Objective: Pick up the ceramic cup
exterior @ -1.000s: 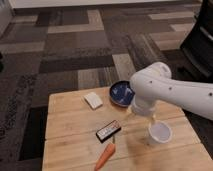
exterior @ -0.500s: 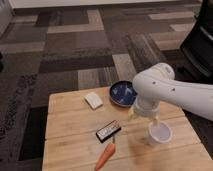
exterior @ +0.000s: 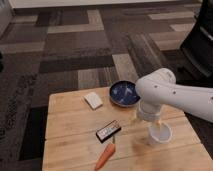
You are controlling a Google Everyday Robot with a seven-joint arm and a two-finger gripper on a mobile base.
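Camera view shows the ceramic cup (exterior: 159,134) standing upright on the wooden bench (exterior: 70,130), mouth up, toward the bench's 4 o'clock edge. Whether anything lies inside it I cannot tell. Right over its rim hangs the end effector (exterior: 156,123), under the white arm (exterior: 175,95); it is part open. At the cup's 11 o'clock sits the blue bowl (exterior: 123,93). Off at 9 o'clock lie a dark packet (exterior: 108,130) and a carrot (exterior: 105,156); a pale block (exterior: 93,100) rests at 10 o'clock.
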